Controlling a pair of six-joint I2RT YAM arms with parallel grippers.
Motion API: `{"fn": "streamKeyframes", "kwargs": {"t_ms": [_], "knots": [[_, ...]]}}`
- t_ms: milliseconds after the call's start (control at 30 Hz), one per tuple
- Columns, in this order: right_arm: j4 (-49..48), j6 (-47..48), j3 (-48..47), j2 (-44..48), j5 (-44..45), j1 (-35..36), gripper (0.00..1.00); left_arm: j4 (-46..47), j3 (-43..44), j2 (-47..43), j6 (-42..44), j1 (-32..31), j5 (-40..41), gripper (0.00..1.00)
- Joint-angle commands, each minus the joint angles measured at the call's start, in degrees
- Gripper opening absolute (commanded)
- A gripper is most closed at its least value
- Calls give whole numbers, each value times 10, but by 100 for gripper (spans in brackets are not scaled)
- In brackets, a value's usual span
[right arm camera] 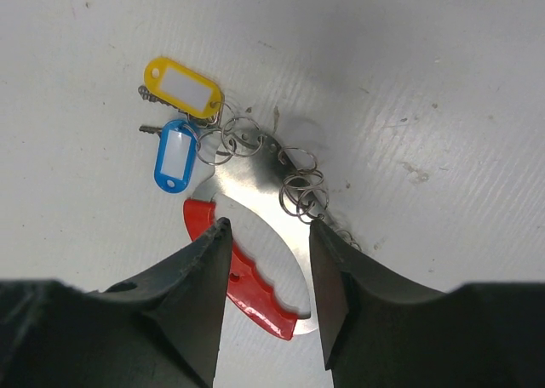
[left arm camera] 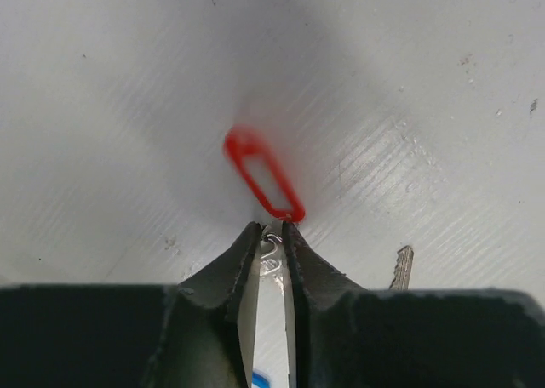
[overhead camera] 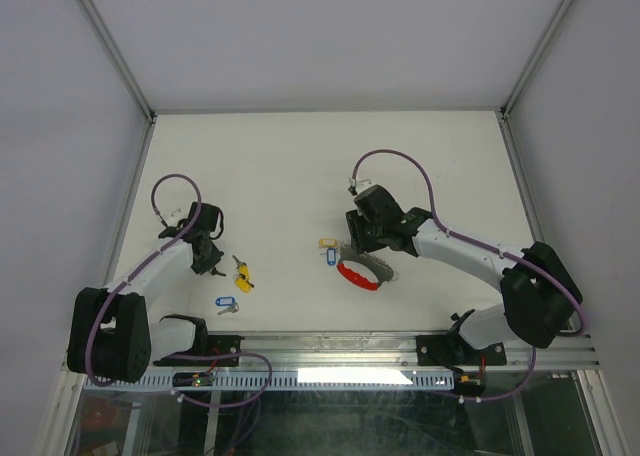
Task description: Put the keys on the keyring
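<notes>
My left gripper (left arm camera: 272, 228) is shut on the metal end of a red-tagged key (left arm camera: 262, 172), whose tag sticks out past the fingertips just above the table. In the top view this gripper (overhead camera: 207, 259) is at the left and hides that key. A yellow-tagged key (overhead camera: 243, 274) and a blue-tagged key (overhead camera: 226, 304) lie loose to its right. The keyring (right arm camera: 247, 277), a red band on a curved silver plate with small rings (right arm camera: 298, 184), lies mid-table (overhead camera: 360, 273). A yellow-tagged key (right arm camera: 183, 86) and a blue-tagged key (right arm camera: 174, 154) hang on it. My right gripper (right arm camera: 269, 226) is open, with its jaws above the keyring.
A key blade (left arm camera: 403, 267) shows beside my left fingers. Grey walls with metal posts enclose the white table (overhead camera: 300, 156) on three sides. The arm bases and a rail (overhead camera: 340, 351) run along the near edge.
</notes>
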State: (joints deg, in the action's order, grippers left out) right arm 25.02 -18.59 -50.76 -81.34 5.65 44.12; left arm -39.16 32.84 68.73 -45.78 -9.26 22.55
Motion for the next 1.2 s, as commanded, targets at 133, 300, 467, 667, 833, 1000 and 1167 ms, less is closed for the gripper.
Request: {"fn": "streamKeyframes", "kwargs": {"t_ms": [133,300,467,667,833,1000,1167], "knots": [[-26,-11,-16,10,-3,2,45,19,9,-9,9,7,-17,0],[-23,-12,-16,16,-2,2,45,42,12,-21,36,4,-44,0],[-16,-14,-14,30,8,2,45,60,24,-35,60,-22,-53,0],[-9,-27,-5,72,26,2,46,83,60,-38,72,-87,-51,0],[2,-41,10,131,64,2,47,96,111,-15,83,-155,-32,0],[19,-44,15,162,81,2,49,59,133,5,73,-170,25,13],[21,-45,20,156,73,2,50,-4,105,8,18,-165,75,47]]}}
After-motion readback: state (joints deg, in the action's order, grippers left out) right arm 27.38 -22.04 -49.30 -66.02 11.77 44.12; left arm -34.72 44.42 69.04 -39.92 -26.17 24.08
